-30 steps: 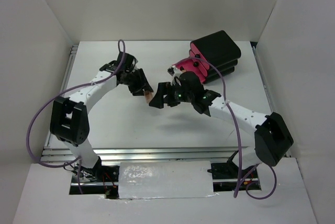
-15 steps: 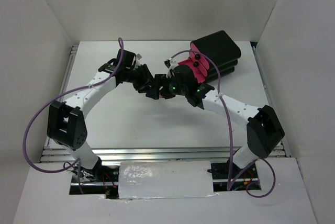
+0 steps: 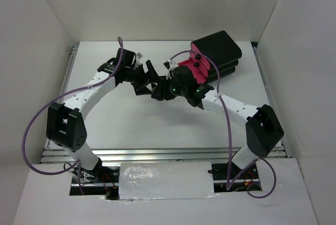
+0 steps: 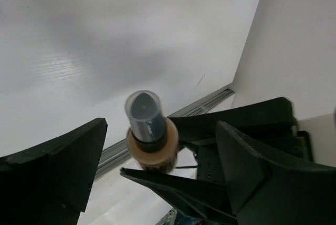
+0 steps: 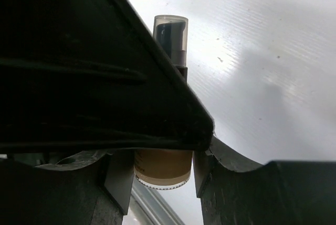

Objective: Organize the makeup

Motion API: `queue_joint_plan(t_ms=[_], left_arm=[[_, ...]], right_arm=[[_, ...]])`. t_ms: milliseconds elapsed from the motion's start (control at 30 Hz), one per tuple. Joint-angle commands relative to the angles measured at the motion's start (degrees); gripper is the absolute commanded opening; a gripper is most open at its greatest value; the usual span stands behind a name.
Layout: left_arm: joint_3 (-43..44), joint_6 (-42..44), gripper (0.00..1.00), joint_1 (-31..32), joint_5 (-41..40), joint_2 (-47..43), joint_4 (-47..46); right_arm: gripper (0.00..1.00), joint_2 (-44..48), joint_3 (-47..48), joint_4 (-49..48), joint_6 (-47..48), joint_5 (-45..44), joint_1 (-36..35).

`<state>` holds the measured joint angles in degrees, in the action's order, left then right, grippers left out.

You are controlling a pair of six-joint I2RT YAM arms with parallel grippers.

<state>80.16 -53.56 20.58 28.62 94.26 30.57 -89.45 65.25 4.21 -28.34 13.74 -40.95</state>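
Observation:
One item of the makeup, a tan bottle (image 4: 152, 143) with a clear cap over a black pump, hangs in the air between both grippers above the table. In the right wrist view the right gripper (image 5: 160, 167) is shut on the bottle (image 5: 161, 166), its pads against the tan body. The left gripper (image 4: 160, 130) stands open around the bottle, its fingers (image 4: 63, 162) well apart from it. From above, the left gripper (image 3: 148, 72) and the right gripper (image 3: 157, 91) meet nose to nose just left of the box, hiding the bottle.
A black box (image 3: 218, 49) with pink drawer fronts (image 3: 197, 64) stands at the back right, close behind the right wrist. The white table (image 3: 131, 125) is fenced by white walls, with a metal rail (image 3: 73, 57) along its left edge. Purple cables loop off both arms.
The two grippers came together from a gap apart. The left gripper, which held the bottle, has opened wide. The right gripper has closed on the bottle's body.

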Motion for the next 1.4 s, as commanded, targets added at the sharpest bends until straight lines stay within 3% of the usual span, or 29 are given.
queue_joint_plan(t_ms=[0, 100, 233, 400, 533, 700, 900, 1100, 1133, 1167, 1233, 1267, 1367], left_arm=[[6.6, 2.0, 0.99, -0.7, -2.1, -0.8, 1.2], [11.1, 3.2, 0.99, -5.1, -3.2, -0.1, 4.8], [13.8, 4.9, 0.99, -13.0, -3.6, -1.4, 6.0], [17.0, 10.7, 0.99, -16.4, -5.6, -2.1, 10.3], [11.8, 11.8, 0.99, -16.6, -0.7, -4.2, 8.0], [4.9, 12.1, 0.99, -17.1, 4.2, -9.3, 3.4], [7.3, 15.9, 0.99, -17.2, 3.8, -9.9, 7.4], [4.9, 14.8, 0.99, -17.3, 5.0, -9.6, 5.6], [4.6, 15.0, 0.99, -17.3, 5.1, -9.4, 5.6], [4.4, 15.2, 0.99, -17.3, 5.2, -9.3, 5.6], [4.0, 15.7, 0.99, -17.3, 5.5, -8.9, 5.6], [3.8, 15.8, 0.99, -17.3, 5.5, -8.9, 5.8], [3.1, 15.9, 0.99, -17.3, 5.7, -9.0, 5.6]], right_arm=[[0.00, 1.8, 1.5, -0.2, 7.4, -1.5, 0.7], [0.00, 2.4, -1.1, -0.8, 13.3, -0.7, 5.0], [0.00, 1.4, -0.1, 1.8, 19.5, -6.8, 11.0], [0.00, -9.0, 12.5, 14.7, 30.2, -20.2, 15.5], [0.00, -14.5, 20.4, 18.9, 32.6, -31.6, 16.4], [0.04, -18.6, 23.5, 19.0, 35.6, -35.4, 16.6], [0.05, -23.1, 27.0, 19.5, 38.4, -35.5, 17.0], [0.11, -26.3, 28.4, 20.1, 37.0, -33.6, 17.7], [0.13, -27.0, 28.5, 20.1, 37.0, -33.8, 17.8], [0.21, -27.3, 28.9, 20.1, 36.5, -33.8, 17.9], [0.25, -27.8, 29.1, 20.4, 35.8, -33.7, 18.1], [0.39, -27.8, 29.1, 20.5, 35.6, -33.6, 18.1], [0.55, -27.4, 29.3, 20.8, 35.0, -33.7, 18.2]])
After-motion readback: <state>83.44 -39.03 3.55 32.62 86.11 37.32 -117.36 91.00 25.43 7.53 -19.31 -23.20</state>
